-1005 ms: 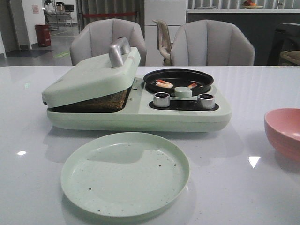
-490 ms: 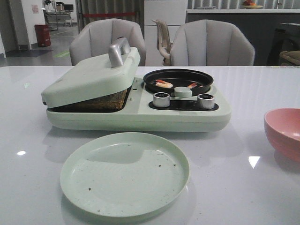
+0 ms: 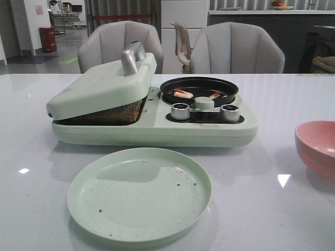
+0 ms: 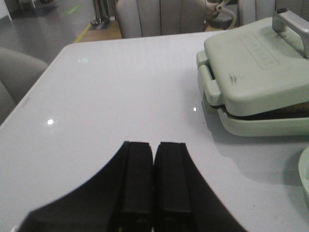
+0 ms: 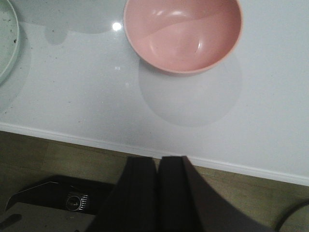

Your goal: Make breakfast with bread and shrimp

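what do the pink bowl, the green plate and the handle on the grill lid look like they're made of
Pink bowl: probably plastic or melamine with a smooth semi-gloss finish; it shows soft highlights and one even colour.
Green plate: likely matte plastic or melamine; pale mint with dark specks and little glare.
Lid handle: looks like brushed or cast metal; silvery grey with a dull sheen, though painted plastic is possible.

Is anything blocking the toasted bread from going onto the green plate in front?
Yes. The press lid rests tilted on the bread, covering it, and must be lifted by its metal handle first. Between the appliance and the plate, nothing visible stands.
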Tool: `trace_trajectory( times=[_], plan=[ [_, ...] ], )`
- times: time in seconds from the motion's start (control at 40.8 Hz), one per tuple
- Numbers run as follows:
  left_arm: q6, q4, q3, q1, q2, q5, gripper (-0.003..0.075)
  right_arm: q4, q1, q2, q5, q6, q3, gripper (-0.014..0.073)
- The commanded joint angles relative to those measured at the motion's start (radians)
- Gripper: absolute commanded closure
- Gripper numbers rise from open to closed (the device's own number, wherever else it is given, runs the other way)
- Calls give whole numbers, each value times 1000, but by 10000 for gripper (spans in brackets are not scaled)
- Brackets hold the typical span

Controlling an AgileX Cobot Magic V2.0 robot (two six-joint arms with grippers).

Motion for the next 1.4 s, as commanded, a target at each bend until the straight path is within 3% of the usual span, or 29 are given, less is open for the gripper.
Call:
trace_trajectory(
  times=[0.0,0.392,0.539,0.858,1.373],
  plan=[
    [-5,-13,28,2,-41,-167,619,4,3,-3,-45,1,-24,559],
    [-5,-16,150,24,-144,-251,619,4,3,-3,-41,1,-24,559],
    [-5,-55,198,24,-144,-354,619,4,3,-2,-42,1,-24,559],
    [-5,-57,199,24,-144,-438,619,4,3,-2,-42,1,-24,559],
    [-5,-57,199,24,-144,-440,619,4,3,-2,-42,1,-24,559]
  ],
)
